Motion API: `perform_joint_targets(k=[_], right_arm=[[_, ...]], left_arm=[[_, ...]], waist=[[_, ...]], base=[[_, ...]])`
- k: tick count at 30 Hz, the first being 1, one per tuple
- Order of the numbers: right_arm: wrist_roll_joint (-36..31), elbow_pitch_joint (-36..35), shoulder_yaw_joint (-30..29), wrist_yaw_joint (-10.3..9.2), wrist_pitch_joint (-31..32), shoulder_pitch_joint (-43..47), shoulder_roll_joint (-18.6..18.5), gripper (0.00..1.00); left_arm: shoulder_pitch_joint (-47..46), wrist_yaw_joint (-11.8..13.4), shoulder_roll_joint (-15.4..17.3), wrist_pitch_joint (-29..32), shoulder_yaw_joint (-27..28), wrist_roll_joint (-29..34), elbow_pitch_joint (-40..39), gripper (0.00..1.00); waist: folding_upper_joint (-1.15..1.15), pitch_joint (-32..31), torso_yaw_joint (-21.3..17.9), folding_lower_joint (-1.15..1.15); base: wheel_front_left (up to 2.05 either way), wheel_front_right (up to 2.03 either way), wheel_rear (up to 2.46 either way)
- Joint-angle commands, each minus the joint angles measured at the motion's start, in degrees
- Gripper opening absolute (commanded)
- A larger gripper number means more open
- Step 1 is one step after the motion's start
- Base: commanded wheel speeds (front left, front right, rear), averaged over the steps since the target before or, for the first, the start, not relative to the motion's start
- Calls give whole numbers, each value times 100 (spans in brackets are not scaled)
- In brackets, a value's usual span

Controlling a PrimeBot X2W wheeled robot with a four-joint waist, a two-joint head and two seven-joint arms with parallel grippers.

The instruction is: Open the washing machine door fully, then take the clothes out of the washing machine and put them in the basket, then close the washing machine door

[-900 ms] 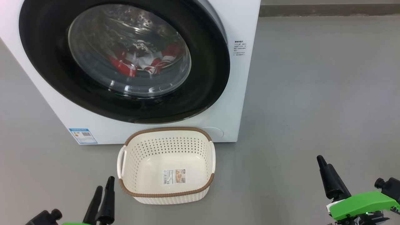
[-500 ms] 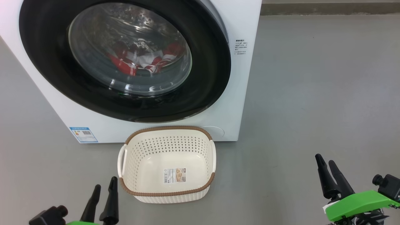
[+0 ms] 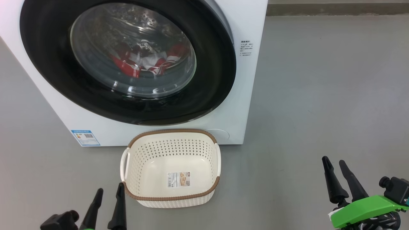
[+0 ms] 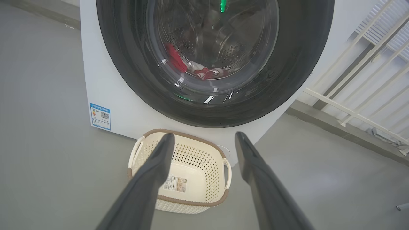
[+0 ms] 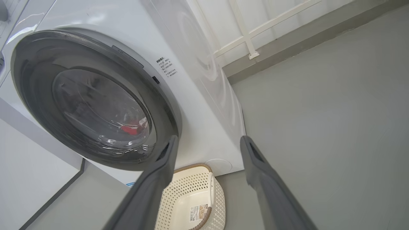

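Opening the washing machine door [image 3: 127,107] is the step in hand. It appears shut flat against the front of the washing machine [image 3: 252,95]. Doing it well likely means hooking the black rim at its right side, where the right wrist view shows what looks like a dark recess. The pull should then follow a wide outward arc, passing above what stands below. The clothes [image 3: 143,64] lie red and white at the bottom of the drum, behind the glass. The basket [image 3: 172,131] stands on the floor [image 3: 319,95] just beneath the door, close against the machine. The left gripper [image 3: 110,187] hangs beside the basket's near left corner, and the right gripper [image 3: 334,160] is well off to the right. Both pairs of fingers are spread and empty, well apart from the door.
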Motion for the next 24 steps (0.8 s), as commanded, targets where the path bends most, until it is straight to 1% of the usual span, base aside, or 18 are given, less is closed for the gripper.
perform_joint_targets(k=[1,16,24], right_arm=[[-173,-183,96,2,-86,-59,-128,100],[-1145,-230,99,3,-355,50,-176,100],[-1628,-253,59,3,-490,128,-172,100]], left_arm=[[-48,61,112,-80,97,194,-197,100],[14,409,306,-352,-195,1289,-444,100],[53,509,358,-488,-290,1777,-532,100]], waist=[[0,4,-1,0],[0,46,-10,0],[0,81,-16,0]], base=[[0,0,0],[0,0,0],[0,0,0]])
